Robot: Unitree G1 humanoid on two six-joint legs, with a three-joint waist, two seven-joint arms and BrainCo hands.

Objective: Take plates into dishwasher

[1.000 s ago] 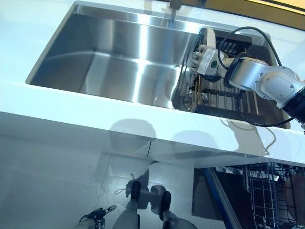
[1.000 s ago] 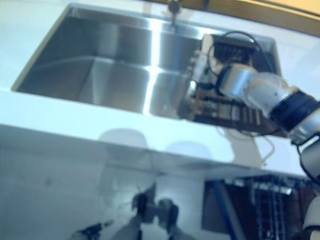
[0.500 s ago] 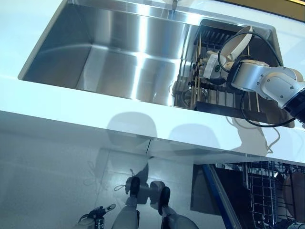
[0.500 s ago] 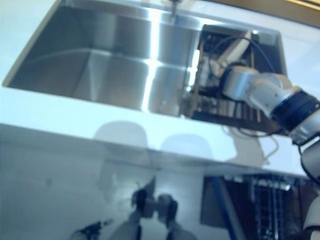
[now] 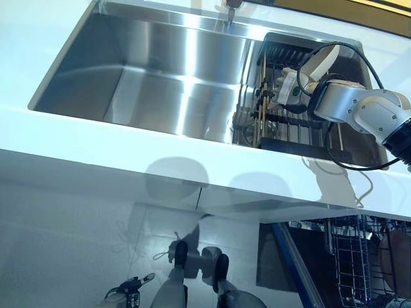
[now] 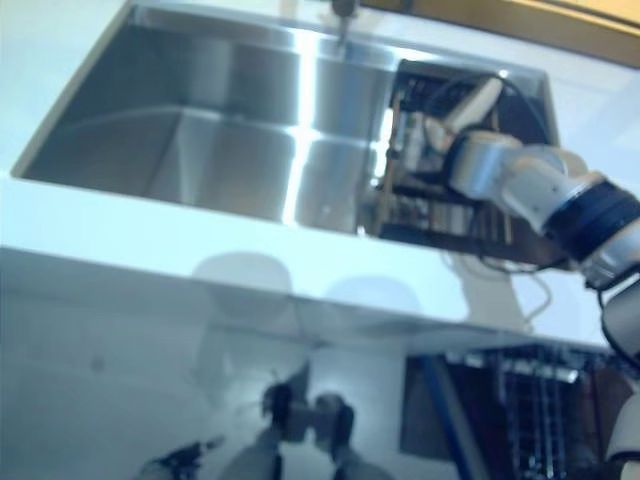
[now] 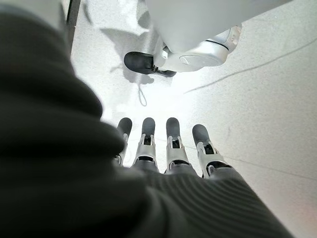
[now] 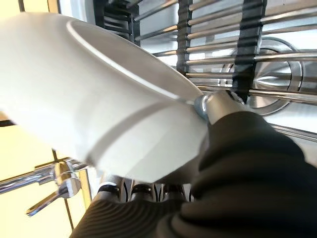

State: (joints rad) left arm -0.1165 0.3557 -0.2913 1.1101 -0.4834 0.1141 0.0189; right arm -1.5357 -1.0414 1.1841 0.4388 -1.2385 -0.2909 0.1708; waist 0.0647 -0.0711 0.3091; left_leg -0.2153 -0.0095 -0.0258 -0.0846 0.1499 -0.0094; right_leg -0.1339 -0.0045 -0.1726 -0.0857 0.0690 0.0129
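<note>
the right hand point(image 8: 218, 163) is clamped on the white bowl point(image 8: 99, 104) by its rim over the rack point(image 5: 292, 122), probably stiff, slick and breakable.

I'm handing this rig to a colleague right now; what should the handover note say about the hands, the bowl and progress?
Right hand: shut on a white bowl, held over the dish rack in the sink.
Left hand: open, fingers straight, hanging low over the floor, holding nothing.
Done: bowl gripped at the rack.
Left: carry it to the open dishwasher rack at lower right and slot it in.
</note>
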